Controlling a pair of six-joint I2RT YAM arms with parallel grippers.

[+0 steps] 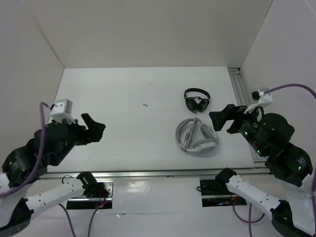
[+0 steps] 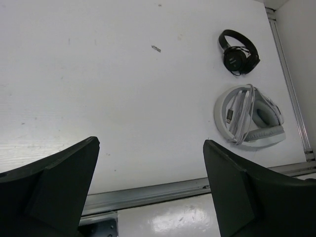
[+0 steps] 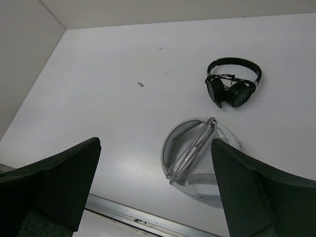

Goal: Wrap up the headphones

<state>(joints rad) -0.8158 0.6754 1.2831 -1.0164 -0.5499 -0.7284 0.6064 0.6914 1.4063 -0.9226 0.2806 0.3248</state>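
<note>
Seems nearly finished, judging by the headphones (image 1: pixel 197 138) lying flat on the bench (image 1: pixel 123 108), just on the near side of the black headphones (image 1: pixel 197 100), with the cable (image 3: pixel 192 150) bundled across the headband. Leaves perhaps only tidying, with left gripper (image 1: pixel 98 129) and right gripper (image 1: pixel 217 122) both spread wide, empty, clear of everything.

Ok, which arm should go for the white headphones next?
Right. The right gripper hangs open just beside the white headphones, whose cable lies bundled across them. The left gripper is open too, but far across the table.
</note>
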